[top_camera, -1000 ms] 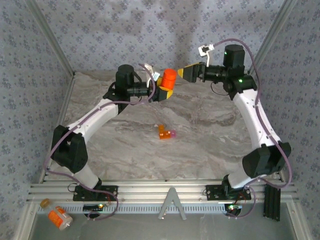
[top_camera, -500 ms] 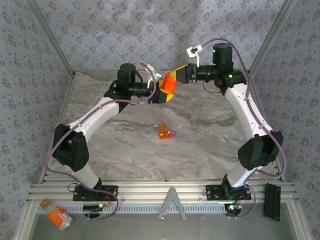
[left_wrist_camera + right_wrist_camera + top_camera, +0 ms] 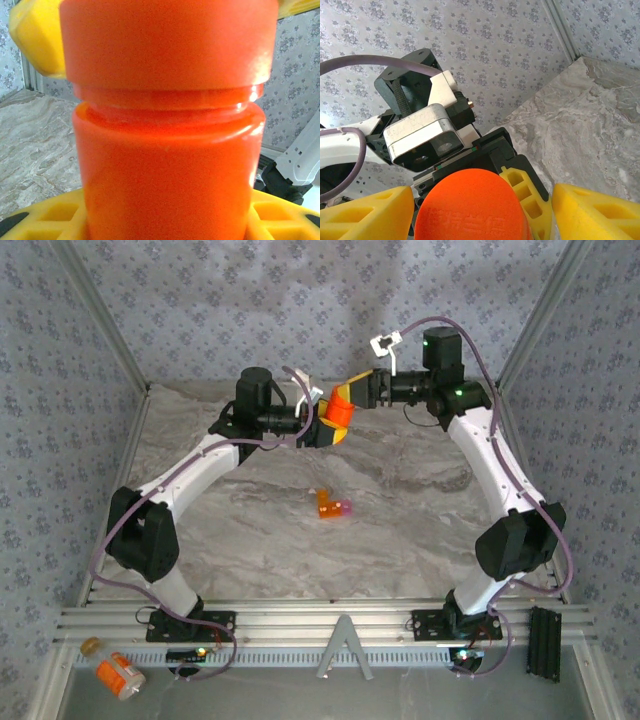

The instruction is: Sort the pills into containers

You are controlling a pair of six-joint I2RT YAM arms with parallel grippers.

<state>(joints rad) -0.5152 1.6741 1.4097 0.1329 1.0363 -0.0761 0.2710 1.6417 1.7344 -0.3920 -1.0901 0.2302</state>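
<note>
Near edge, by the left arm's base: labelled bottle lying on its side. Mid-table: orange box, pink end to the right. Far, held aloft: left gripper pinches pill bottle by its body. Right gripper brackets the cap; can't tell if it is clamped.

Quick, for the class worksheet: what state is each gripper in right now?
Left gripper: closed on the orange pill bottle.
Right gripper: jaws either side of the bottle's cap; grip cannot be told.
</note>
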